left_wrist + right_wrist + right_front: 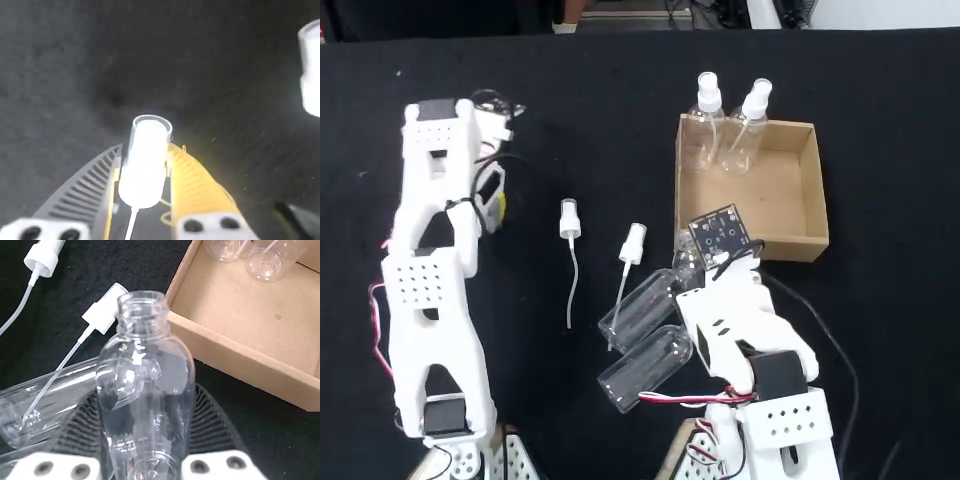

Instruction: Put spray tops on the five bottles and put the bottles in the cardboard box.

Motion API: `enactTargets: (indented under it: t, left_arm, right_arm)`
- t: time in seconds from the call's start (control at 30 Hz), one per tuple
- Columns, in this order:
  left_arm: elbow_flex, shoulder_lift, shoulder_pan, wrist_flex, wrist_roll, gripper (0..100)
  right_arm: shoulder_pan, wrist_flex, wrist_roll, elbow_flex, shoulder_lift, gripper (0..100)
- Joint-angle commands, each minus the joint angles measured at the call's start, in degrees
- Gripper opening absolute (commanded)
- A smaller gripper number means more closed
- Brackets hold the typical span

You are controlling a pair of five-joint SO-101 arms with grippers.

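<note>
Left wrist view has the left gripper (144, 149) clamped snug on a white spray top (145, 172), cap pointing away from the wrist and dip tube trailing back between the jaws. Over on the right wrist view, the right gripper (147, 407) is squeezed around a clear bottle (145, 355) with a bare open neck, held just beside the near wall of the cardboard box (235, 356). So that pair looks like the next to get mated, tho the two arms sit well apart on the table. Progress-wise it's roughly two of five done: two capped bottles (704, 135) stand in the box's far corner. Left to do are the held one, plus two uncapped bottles (645, 305) lying side by side near the right arm, and two loose spray tops (570, 220) with long thin tubes on the black table (880, 100) between the arms.
</note>
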Motion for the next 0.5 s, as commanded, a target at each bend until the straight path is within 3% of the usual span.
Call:
enactTargets:
  t: [0.0,0.17,0.3,0.47]
  left_arm:
    - [2.1,-10.0,-1.6,0.9,-0.2,3]
    - [10.7,-26.8,-1.1,0.9,6.0,3]
    - [13.1,-41.4,-1.0,0.6,11.2,3]
    - [12.3,-53.3,-1.0,0.0,20.7,3]
  right_arm:
    - [-0.3,0.4,0.1,-0.2,-1.1,1.1]
    - [-2.9,-0.4,0.1,-2.3,-1.2,1.1]
    - [-10.6,-2.5,-0.4,-6.7,-1.2,1.1]
    - [-22.3,-17.7,-0.4,-8.6,-0.5,1.1]
